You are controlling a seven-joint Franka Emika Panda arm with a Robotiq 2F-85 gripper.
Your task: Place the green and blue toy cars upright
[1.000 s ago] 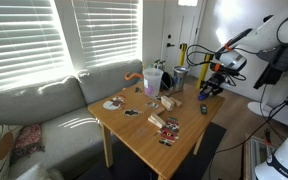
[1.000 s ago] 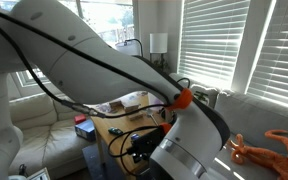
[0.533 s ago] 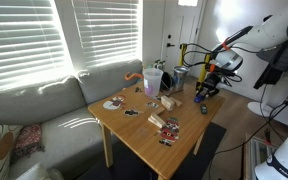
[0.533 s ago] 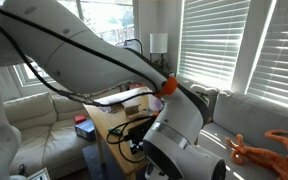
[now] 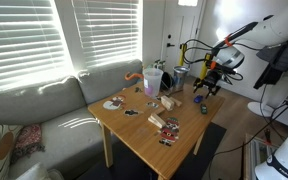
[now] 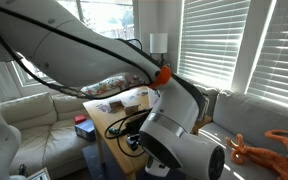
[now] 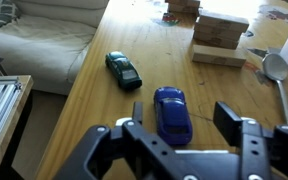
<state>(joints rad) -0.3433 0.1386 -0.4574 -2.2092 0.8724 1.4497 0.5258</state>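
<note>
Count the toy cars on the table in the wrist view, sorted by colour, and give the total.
Blue toy car: 1
Green toy car: 1
Total: 2

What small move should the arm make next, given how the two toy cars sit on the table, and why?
Probably lift the tool straight up and clear. In the wrist view its jaws stand open, and the blue car sits roof up on the table, free of them. The green car nearby also seems to rest on its wheels, so nothing appears left to turn.
</note>
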